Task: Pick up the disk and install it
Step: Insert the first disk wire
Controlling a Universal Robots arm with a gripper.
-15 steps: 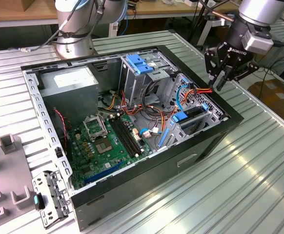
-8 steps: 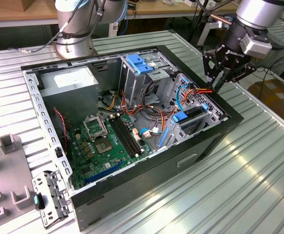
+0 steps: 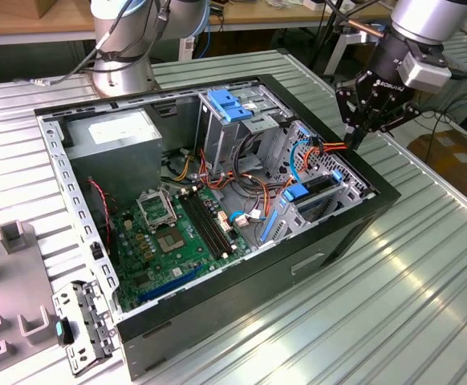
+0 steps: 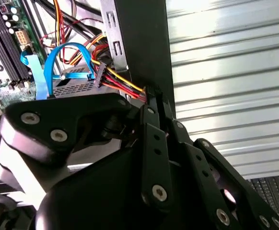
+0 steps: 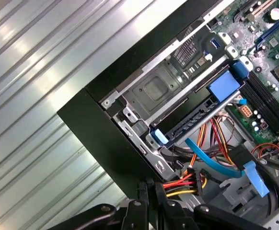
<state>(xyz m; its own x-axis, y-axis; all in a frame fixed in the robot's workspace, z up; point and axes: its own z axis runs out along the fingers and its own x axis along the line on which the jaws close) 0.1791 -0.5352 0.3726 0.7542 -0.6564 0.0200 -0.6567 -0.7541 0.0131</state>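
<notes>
While the black linkage gripper (image 3: 354,135) hangs at the upper right of the exterior view, over the far edge of the open black computer case (image 3: 217,309), you can see its fingers drawn together with power wires between them. In both wrist views the tips (image 4: 155,96) (image 5: 149,184) are closed on the red, yellow and black power wires (image 4: 122,81), close to the case wall.

The disk, a flat dark hard drive edged with bright blue plastic rails (image 3: 307,191), is not in the gripper. It lies inside the metal drive cage at the right of the case, right of the green motherboard (image 3: 169,233). In the first wrist view it runs across the middle of the frame (image 5: 190,120), with its wide blue tab toward the upper right.

By my reading, the pick-up and the placing into the bay are done. Whether the drive is pushed fully home, or cabled, you cannot settle from these views.
</notes>
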